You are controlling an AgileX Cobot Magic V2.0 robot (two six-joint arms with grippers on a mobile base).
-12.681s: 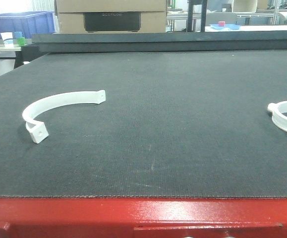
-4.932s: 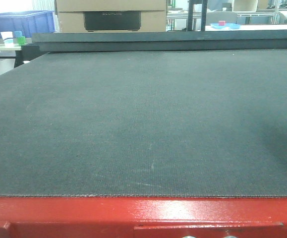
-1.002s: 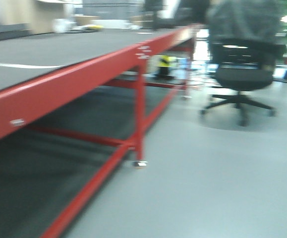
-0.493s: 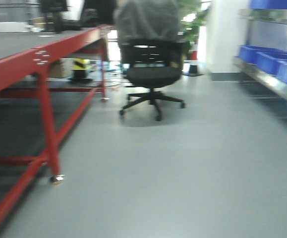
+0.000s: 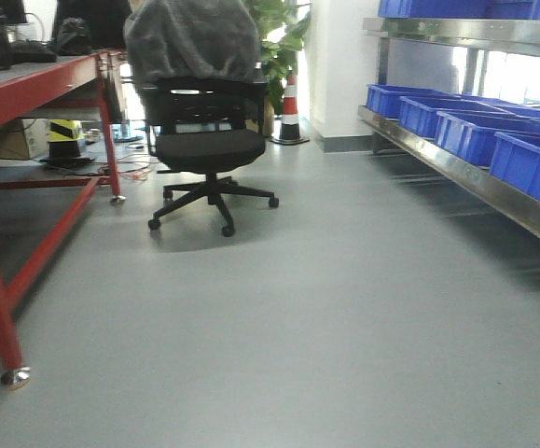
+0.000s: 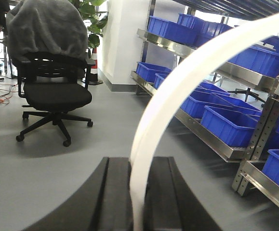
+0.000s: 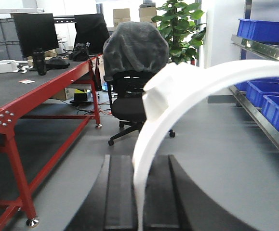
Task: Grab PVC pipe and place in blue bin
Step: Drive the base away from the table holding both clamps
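A white curved PVC pipe piece [image 6: 178,82] rises in an arc out of my left gripper [image 6: 138,161], whose black fingers are shut on its lower end. A second white curved PVC pipe piece [image 7: 197,79], with a blocky tab on top, is clamped the same way in my right gripper [image 7: 139,159]. Blue bins [image 5: 531,163] stand in a row on a low steel shelf at the right. They also show in the left wrist view as blue bins [image 6: 231,125] and at the right edge of the right wrist view [image 7: 276,108]. Neither gripper appears in the front view.
A black office chair [image 5: 204,140] draped with a grey cover stands on the grey floor ahead. The red-framed table [image 5: 27,84] runs along the left, its leg and foot [image 5: 13,376] near me. A traffic cone [image 5: 290,107] and a plant [image 7: 178,24] stand farther back.
The front view has swung right, from the table top to the floor, the chair and the shelf of blue bins. The two white pieces once lying on the table were gone from it before the turn.
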